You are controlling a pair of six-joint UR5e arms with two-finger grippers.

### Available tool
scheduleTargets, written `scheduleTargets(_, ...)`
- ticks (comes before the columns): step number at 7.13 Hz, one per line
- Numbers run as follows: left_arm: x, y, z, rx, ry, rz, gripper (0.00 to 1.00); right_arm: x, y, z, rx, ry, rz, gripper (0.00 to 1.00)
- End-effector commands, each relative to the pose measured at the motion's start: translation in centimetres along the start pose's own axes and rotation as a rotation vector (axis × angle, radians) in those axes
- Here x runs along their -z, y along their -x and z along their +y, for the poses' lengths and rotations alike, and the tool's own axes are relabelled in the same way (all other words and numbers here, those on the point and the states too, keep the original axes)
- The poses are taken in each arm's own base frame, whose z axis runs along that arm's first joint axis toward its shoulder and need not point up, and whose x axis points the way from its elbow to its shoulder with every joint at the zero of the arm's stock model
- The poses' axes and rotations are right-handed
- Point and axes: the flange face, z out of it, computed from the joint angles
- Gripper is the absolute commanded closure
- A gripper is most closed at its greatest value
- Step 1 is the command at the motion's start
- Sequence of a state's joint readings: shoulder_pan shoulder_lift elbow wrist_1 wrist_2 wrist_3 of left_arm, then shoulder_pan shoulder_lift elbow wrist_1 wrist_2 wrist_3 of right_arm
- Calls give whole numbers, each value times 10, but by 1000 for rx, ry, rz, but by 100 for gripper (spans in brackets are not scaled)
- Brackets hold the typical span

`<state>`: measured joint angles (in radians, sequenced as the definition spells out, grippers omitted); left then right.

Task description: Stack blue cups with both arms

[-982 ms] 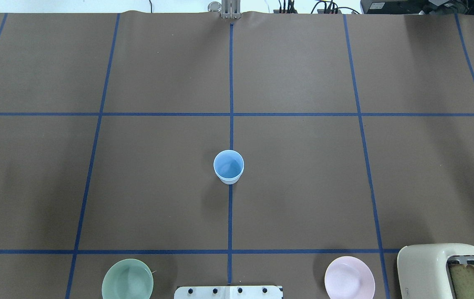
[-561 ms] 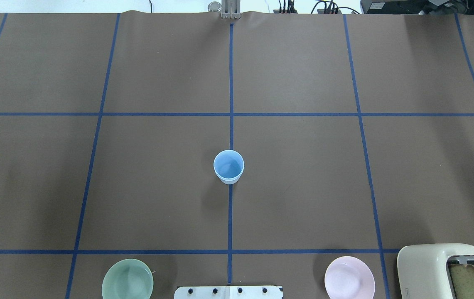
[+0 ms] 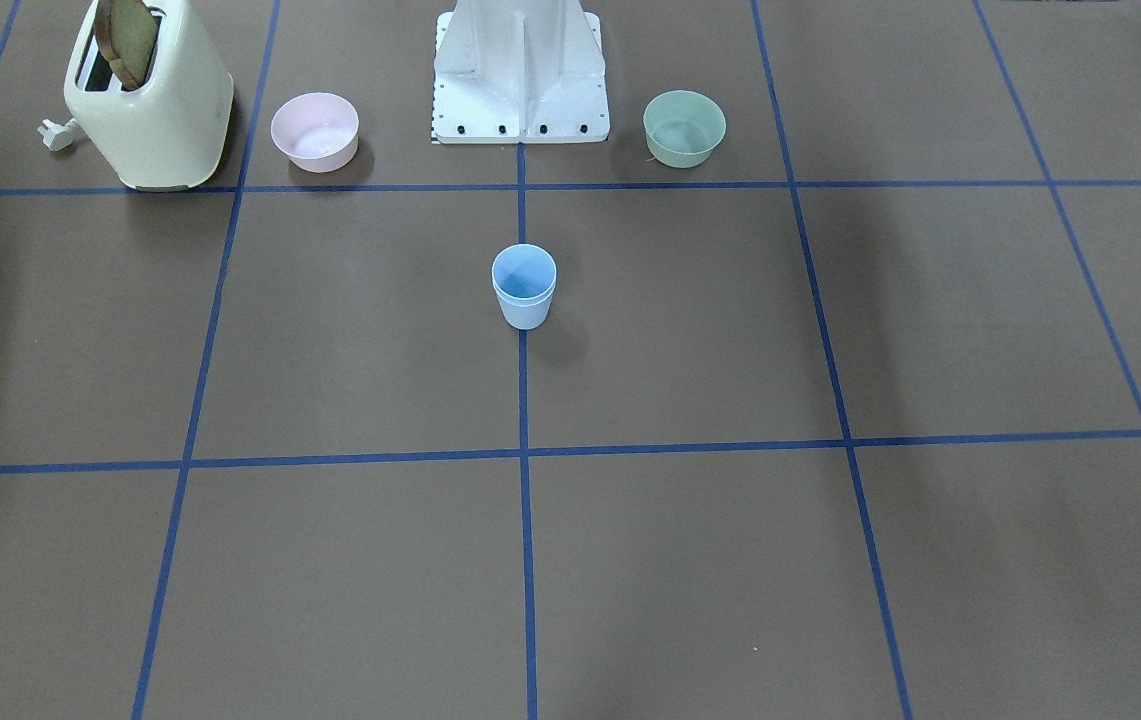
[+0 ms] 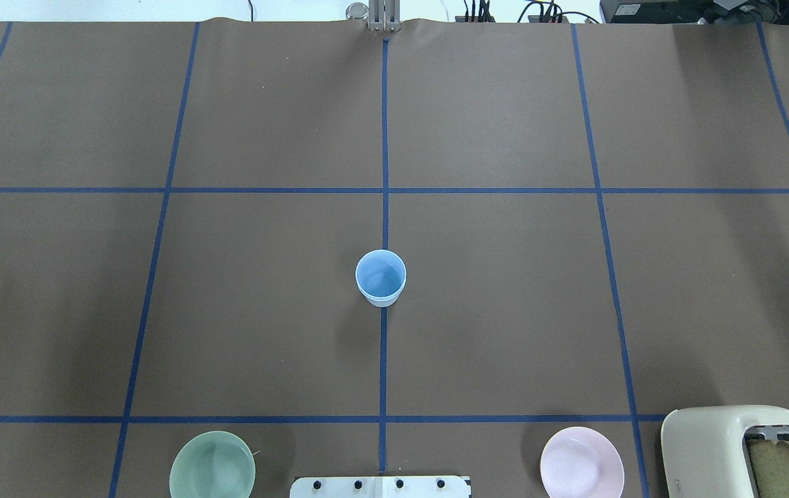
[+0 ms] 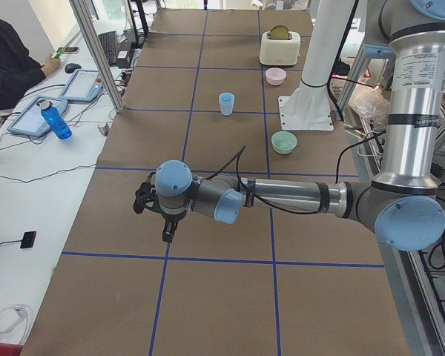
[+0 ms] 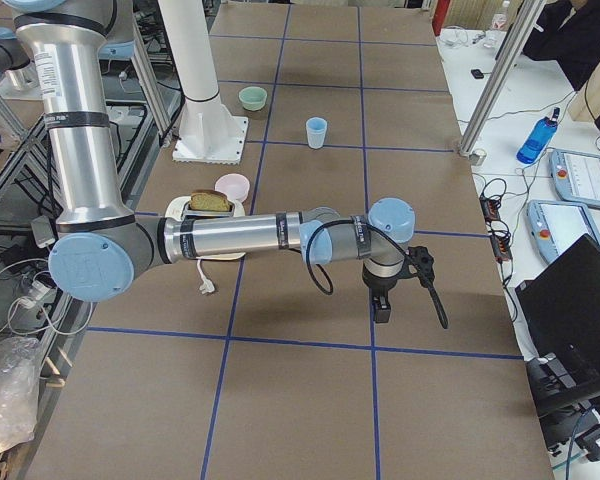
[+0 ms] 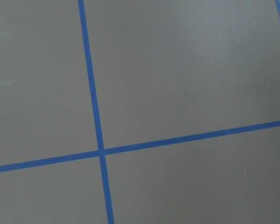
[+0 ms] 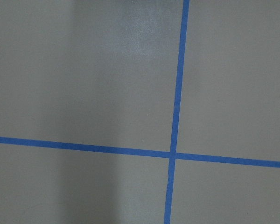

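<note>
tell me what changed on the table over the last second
Nothing visibly changed in the overhead view. The blue cups, apparently nested, stand on the centre tape line as before. The green bowl, pink bowl and toaster are where they were.

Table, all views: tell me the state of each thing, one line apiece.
blue cups: upright, seemingly nested, nothing gripping them.
pink bowl: upright, empty.
mint-green bowl: upright, empty.
toaster: upright, bread slice sticking out.
left end effector: far from the cups, open or shut unclear.
right end effector: far from the cups, open or shut unclear.
</note>
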<state>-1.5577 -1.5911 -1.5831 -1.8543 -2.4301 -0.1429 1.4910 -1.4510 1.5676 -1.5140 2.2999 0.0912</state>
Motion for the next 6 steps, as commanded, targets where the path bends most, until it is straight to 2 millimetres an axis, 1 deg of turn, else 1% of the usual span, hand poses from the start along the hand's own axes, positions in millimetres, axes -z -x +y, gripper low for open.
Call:
scheduleTargets(1, 5, 22, 7, 33, -15, -83, 2, 0, 0, 0, 1, 0, -1, 0)
scheduleTargets(3, 1, 30, 9, 46, -8, -112, 2, -1, 0, 0, -2, 1, -1, 0)
scheduleTargets(6, 0, 30, 9, 46, -6, -111, 2, -1, 0, 0, -2, 1, -1, 0)
